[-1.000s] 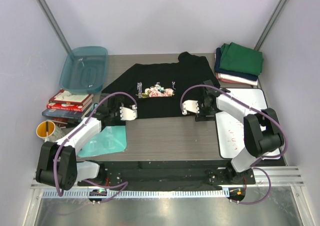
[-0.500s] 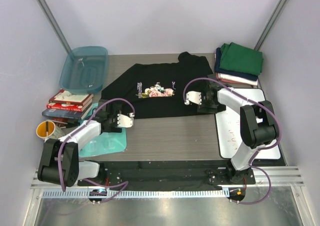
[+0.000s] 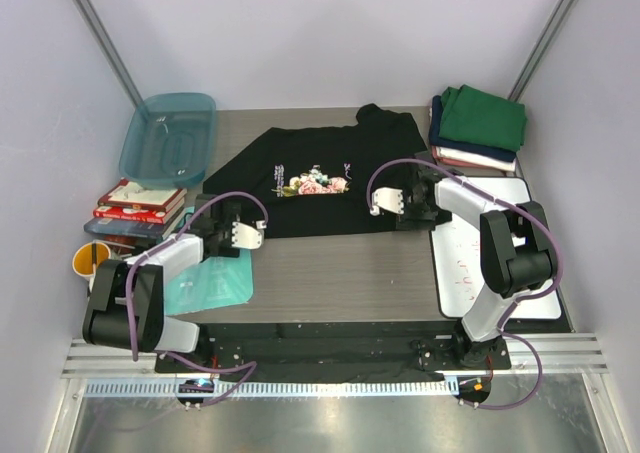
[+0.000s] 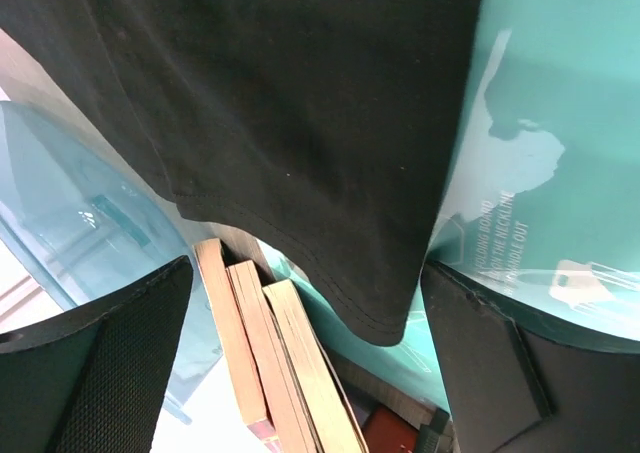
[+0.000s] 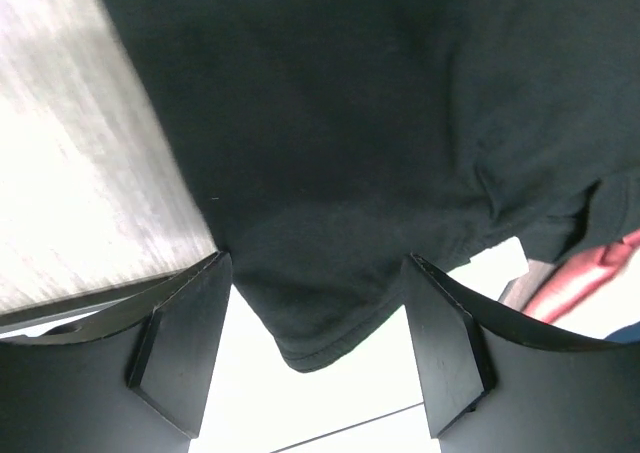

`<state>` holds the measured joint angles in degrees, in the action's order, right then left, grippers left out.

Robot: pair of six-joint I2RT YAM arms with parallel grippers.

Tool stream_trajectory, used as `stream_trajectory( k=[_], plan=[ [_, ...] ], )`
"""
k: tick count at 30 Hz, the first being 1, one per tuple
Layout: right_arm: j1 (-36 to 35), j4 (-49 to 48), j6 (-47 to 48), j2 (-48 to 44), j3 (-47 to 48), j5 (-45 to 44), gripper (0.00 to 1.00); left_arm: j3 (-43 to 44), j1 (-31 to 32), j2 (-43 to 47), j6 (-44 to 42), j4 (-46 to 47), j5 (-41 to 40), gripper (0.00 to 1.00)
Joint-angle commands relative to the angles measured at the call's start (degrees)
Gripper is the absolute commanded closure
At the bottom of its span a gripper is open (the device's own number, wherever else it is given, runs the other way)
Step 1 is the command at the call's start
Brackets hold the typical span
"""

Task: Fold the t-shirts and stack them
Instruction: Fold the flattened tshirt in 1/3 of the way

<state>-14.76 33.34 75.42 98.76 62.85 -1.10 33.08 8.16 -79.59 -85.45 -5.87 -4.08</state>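
Near edge first: grey wood-grain worktop [image 3: 340,273], teal mat [image 3: 205,285] toward the left edge, whiteboard [image 3: 455,273] along the right edge. Mid-table now: black t-shirt [image 3: 320,188] spread flat, left gripper [image 3: 245,235] gaping wide at its left sleeve hem, right gripper [image 3: 384,201] likewise parted over its right-hand corner. Far right corner: folded t-shirts [image 3: 480,128], green on top. Far left corner: teal tub [image 3: 170,133]. Pale lilac walls beyond.
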Motion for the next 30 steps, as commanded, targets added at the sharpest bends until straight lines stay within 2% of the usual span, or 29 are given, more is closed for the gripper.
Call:
stream_trajectory(
  k=[1, 6, 10, 13, 19, 21, 24, 25, 26, 30],
  plan=[
    [0.09, 3.65, 2.71, -1.47, 0.69, 2.25, 0.26, -0.03, -0.34, -2.76, 0.73, -2.92, 2.23, 0.05],
    [-0.44, 8.23, 3.94, -2.87, 1.93, 4.01, 0.25, 0.76, -0.60, -2.94, 0.55, -3.01, 2.32, 0.05],
    [-0.88, 1.04, 4.48, -2.96, -3.94, 2.08, 0.25, 1.11, -0.69, -3.46, 0.11, -3.01, 2.93, 0.06],
    [-0.97, -4.33, 3.25, -0.94, -4.93, 1.37, 0.26, 1.72, -0.69, -4.08, 0.02, -2.92, 3.02, 0.09],
    [-1.06, -10.83, 2.98, 3.01, -4.75, -1.09, 0.30, 2.87, -0.61, -5.57, 0.11, -3.01, 3.02, 0.28],
    [-0.97, -13.64, 3.51, 4.07, -5.10, -2.06, 0.33, 3.22, -0.69, -6.19, 0.19, -3.10, 3.46, 0.42],
    [-0.97, -14.71, 3.42, 6.09, -3.18, -3.02, 0.66, 4.27, -0.69, -6.98, 0.37, -3.01, 3.55, 0.89],
    [-1.06, -14.71, 2.38, 6.53, -2.39, -3.46, 0.92, 5.14, -0.69, -7.07, 1.15, -2.57, 3.46, 1.00],
    [-1.06, -14.62, 1.84, 7.05, -1.42, -3.90, 0.99, 5.76, -0.69, -7.07, 1.95, -2.31, 3.46, 1.00],
    [-0.79, -10.85, 1.05, 5.13, 5.68, -4.44, 0.99, 11.47, -0.78, -6.37, 4.85, -2.22, 3.64, 1.00]
  ],
)
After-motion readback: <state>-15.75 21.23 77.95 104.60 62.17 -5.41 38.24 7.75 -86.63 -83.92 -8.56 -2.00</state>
